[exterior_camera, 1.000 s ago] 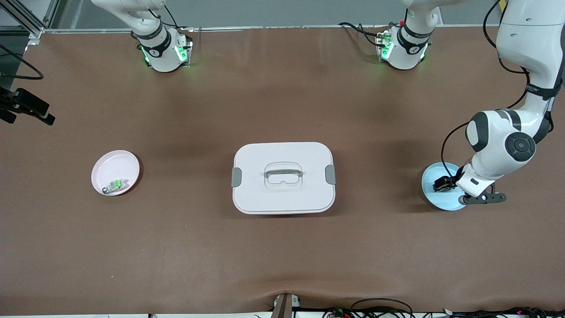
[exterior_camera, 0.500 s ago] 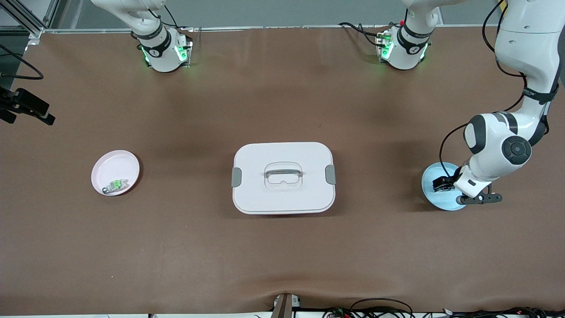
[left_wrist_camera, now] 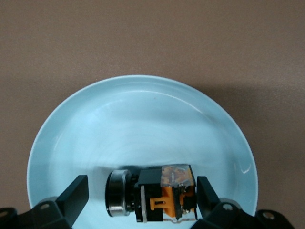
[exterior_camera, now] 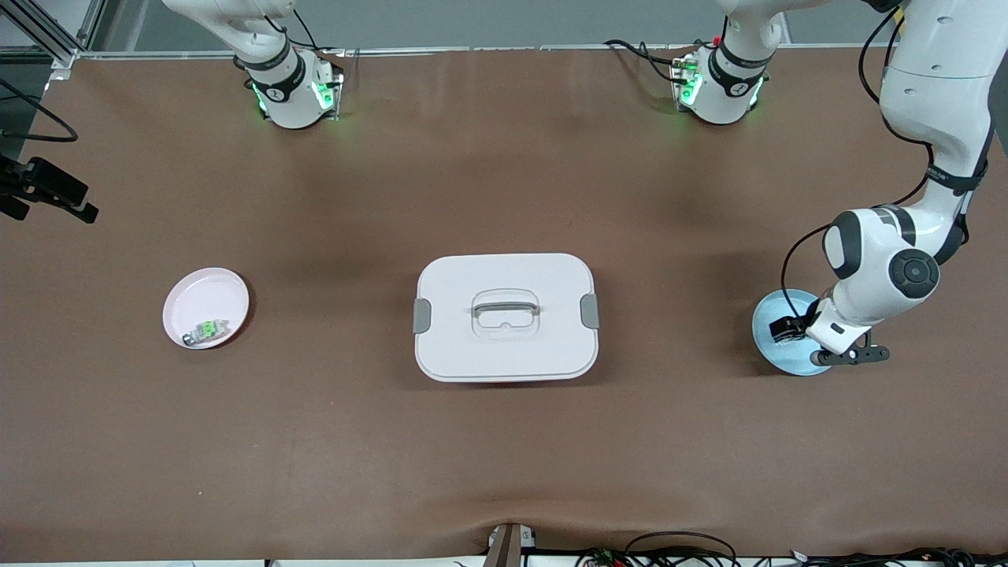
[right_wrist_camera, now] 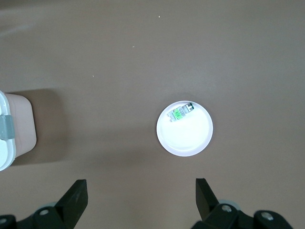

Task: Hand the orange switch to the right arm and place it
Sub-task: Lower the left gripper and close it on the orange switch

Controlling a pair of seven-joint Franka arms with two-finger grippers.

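In the front view I see the left end effector (exterior_camera: pixel 790 331) low over the blue plate (exterior_camera: pixel 776 350) at the left arm's end of the surface (exterior_camera: pixel 504 457). A white box (exterior_camera: pixel 504 316) with a lid sits in the middle, and a pink plate (exterior_camera: pixel 206 307) with a green part (exterior_camera: pixel 206 329) lies toward the right arm's end.

In the left wrist view, the orange switch (left_wrist_camera: pixel 155 193) lies in the blue plate (left_wrist_camera: pixel 143 124), between the released fingers (left_wrist_camera: pixel 74 195); they are not touching it.

In the right wrist view, the right end effector (right_wrist_camera: pixel 140 200) is released too and hangs high over the surface (right_wrist_camera: pixel 143 57), near the pink plate (right_wrist_camera: pixel 185 136).
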